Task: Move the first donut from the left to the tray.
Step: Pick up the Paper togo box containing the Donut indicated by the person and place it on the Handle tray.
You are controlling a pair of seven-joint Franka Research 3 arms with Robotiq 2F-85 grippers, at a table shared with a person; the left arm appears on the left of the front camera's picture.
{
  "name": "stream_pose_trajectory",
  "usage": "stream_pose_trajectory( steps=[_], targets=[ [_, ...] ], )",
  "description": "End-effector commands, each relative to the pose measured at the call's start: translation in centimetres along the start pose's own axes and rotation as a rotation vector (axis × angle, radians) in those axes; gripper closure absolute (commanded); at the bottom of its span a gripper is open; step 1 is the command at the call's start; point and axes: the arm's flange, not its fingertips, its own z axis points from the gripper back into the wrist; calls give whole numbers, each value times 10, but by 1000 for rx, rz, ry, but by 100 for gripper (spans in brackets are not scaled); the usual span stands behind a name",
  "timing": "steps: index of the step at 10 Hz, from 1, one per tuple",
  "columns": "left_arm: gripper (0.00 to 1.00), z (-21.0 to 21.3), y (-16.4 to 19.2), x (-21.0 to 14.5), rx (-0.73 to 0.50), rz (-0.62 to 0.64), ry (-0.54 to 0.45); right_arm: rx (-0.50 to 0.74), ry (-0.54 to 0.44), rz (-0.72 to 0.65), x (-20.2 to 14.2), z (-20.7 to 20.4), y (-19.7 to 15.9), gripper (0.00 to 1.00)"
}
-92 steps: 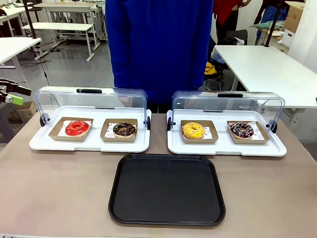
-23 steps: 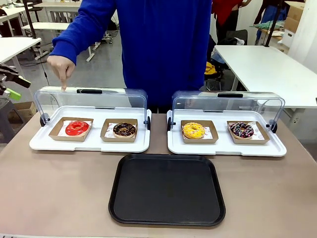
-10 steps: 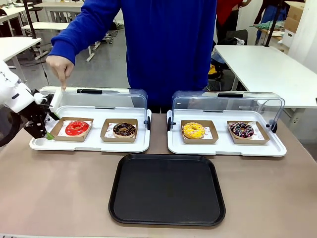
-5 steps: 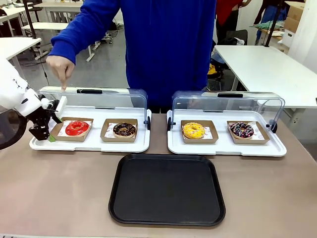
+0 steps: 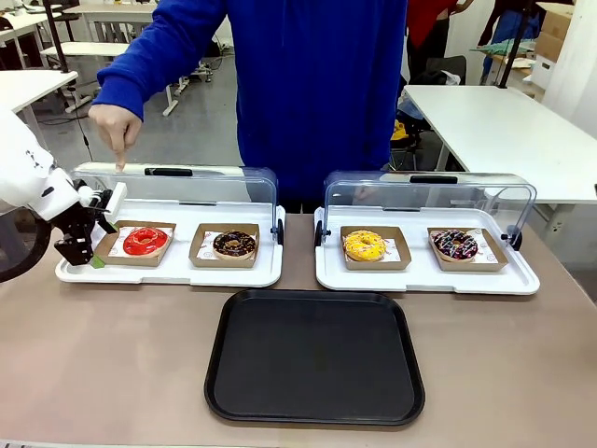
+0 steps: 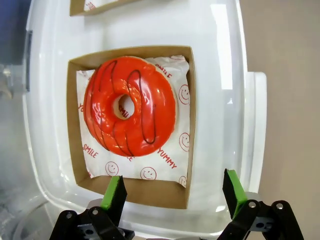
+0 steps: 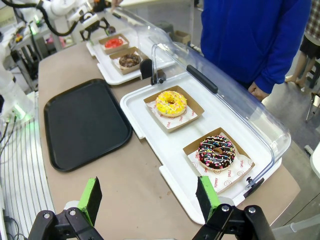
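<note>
At the far left, the left gripper [image 5: 103, 231] hangs at the left end of the left white tray [image 5: 168, 273], jaws spread wide and holding nothing. In its wrist view one of its green pads [image 6: 116, 186] lies over the near edge of the brown cardboard dish [image 6: 191, 100] and the other stands outside the dish, over the white tray's rim; whether either touches cannot be told. The red-iced donut [image 6: 130, 106] lies flat in that dish on paper printed with smiley faces, at the left place of the left white tray. Above it, the person's hand [image 5: 114, 126] points a finger down at the left end of the raised clear lid [image 5: 187, 191]. Just beside the red donut, to the right, a chocolate donut [image 5: 234, 245] sits in its own dish. The black tray [image 5: 315, 355] lies in the middle of the table [image 5: 112, 355], nearer the robot, well apart from the red donut. Farther right, a second white tray [image 5: 420, 278] holds a yellow donut [image 5: 365, 245] and a dark sprinkled donut [image 5: 455, 245]. The right gripper [image 7: 149, 195] hovers over the table's right end, jaws apart, gripping nothing.
</note>
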Motion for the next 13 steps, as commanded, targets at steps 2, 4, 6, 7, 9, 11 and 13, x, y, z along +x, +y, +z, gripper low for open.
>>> stream_pose_trajectory(
  steps=[2,4,6,7,9,11,13],
  targets=[
    [0,-15,3,2,-2,-9,62,-4,-33,23,3,0,-3,0],
    [0,-22,7,0,-9,-18,76,-4,-33,23,3,0,-3,0],
    [0,-24,9,-1,-22,-21,88,-4,-33,23,3,0,-3,0],
    [58,-23,9,-3,-26,-26,102,-4,-33,23,3,0,-3,0],
    [100,-21,9,-3,-44,-23,93,-4,-33,23,3,0,-3,0],
    [100,-19,9,-1,-62,-28,90,-4,-33,23,3,0,-3,0],
    [100,-18,9,-1,-78,-39,89,-4,-33,23,3,0,-3,0]
  ],
)
